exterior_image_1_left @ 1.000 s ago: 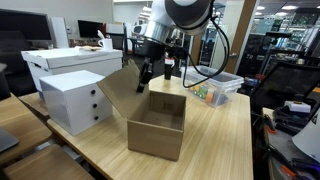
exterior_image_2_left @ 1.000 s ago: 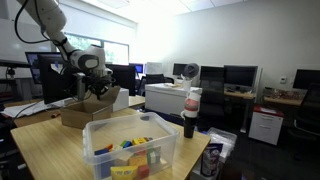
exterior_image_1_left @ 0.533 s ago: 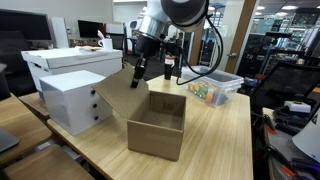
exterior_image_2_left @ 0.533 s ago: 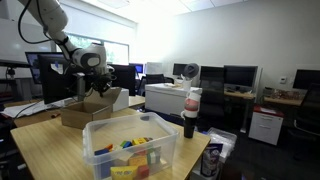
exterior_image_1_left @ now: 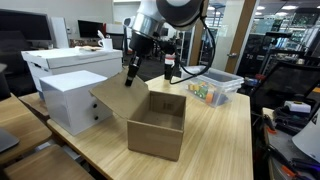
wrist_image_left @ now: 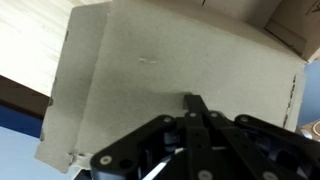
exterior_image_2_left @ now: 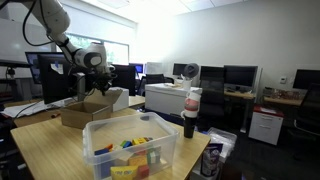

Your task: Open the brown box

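The brown box [exterior_image_1_left: 158, 128] stands on a light wooden table [exterior_image_1_left: 228, 135], its top open and its inside bare cardboard in an exterior view. One flap [exterior_image_1_left: 112, 97] rises at a slant from the box's edge and leans outward, away from the opening. The gripper [exterior_image_1_left: 128, 82] hangs above that flap, off to the side of the box's opening, with the arm reaching down from higher up. In the wrist view the flap [wrist_image_left: 150, 70] fills most of the picture as a plain brown sheet with a frayed corner. There the gripper [wrist_image_left: 192, 104] has its two fingers drawn fully together into one narrow point with nothing between them. The point lies close against the flap's face; whether it actually presses on the cardboard cannot be told. A white three-drawer box [exterior_image_1_left: 72, 100] sits just beside the brown box on the side where the flap leans, and a larger white box [exterior_image_1_left: 62, 60] stands behind the drawers, farther from the brown box. On the opposite side of the brown box and well apart from it, a clear plastic bin [exterior_image_1_left: 228, 80] holds small colourful pieces. In an exterior view taken from across the table, the brown box [exterior_image_2_left: 88, 113] lies beyond this bin. A dark bottle [exterior_image_2_left: 189, 115] stands near the bin, away from the brown box.
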